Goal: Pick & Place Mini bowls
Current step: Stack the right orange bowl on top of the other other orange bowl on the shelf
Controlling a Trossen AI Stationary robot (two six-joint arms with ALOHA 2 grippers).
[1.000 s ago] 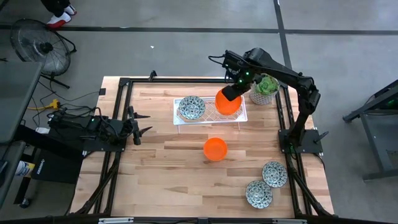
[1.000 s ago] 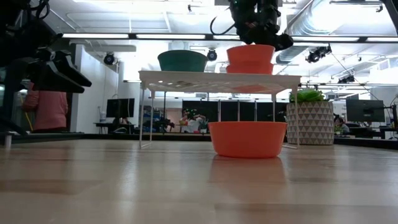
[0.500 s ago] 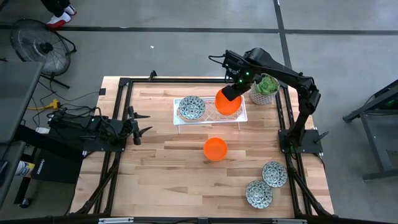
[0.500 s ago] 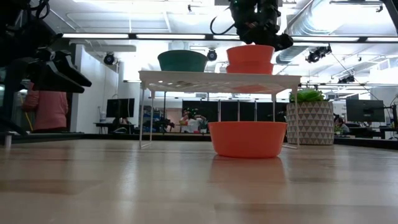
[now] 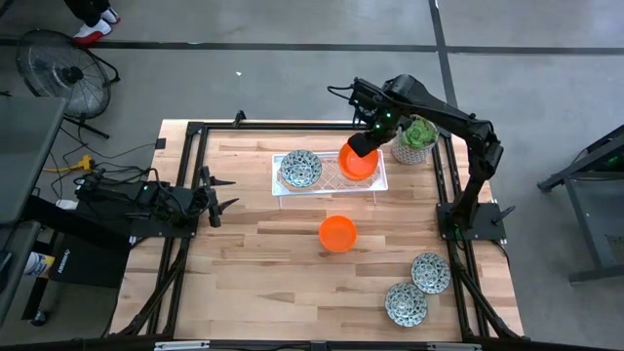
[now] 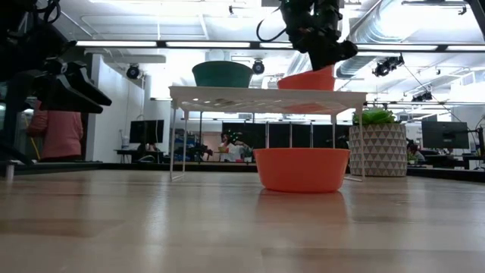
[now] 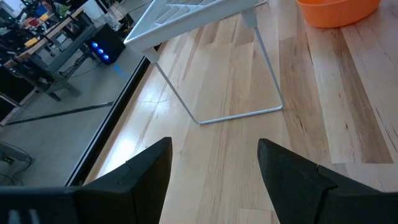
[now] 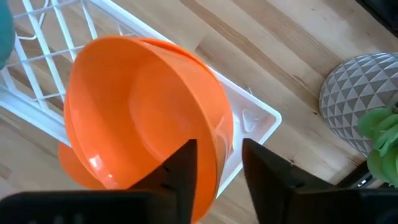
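Right now my right gripper (image 5: 362, 146) opens around the rim of a tilted orange bowl (image 5: 357, 163) nested in another on the white rack (image 5: 290, 186); my left gripper (image 5: 216, 191) waits, fingers spread, empty.

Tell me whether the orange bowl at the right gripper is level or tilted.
Tilted: in the low view the orange bowl slants on the rack, rim between the right gripper's opening fingers.

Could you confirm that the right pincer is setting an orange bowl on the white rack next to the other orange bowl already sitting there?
Not quite. The right pincer is releasing an orange bowl at the rack, tilted into another orange one, but the bowl beside it there is a mosaic bowl, as the high view shows. The other separate orange bowl sits on the table.
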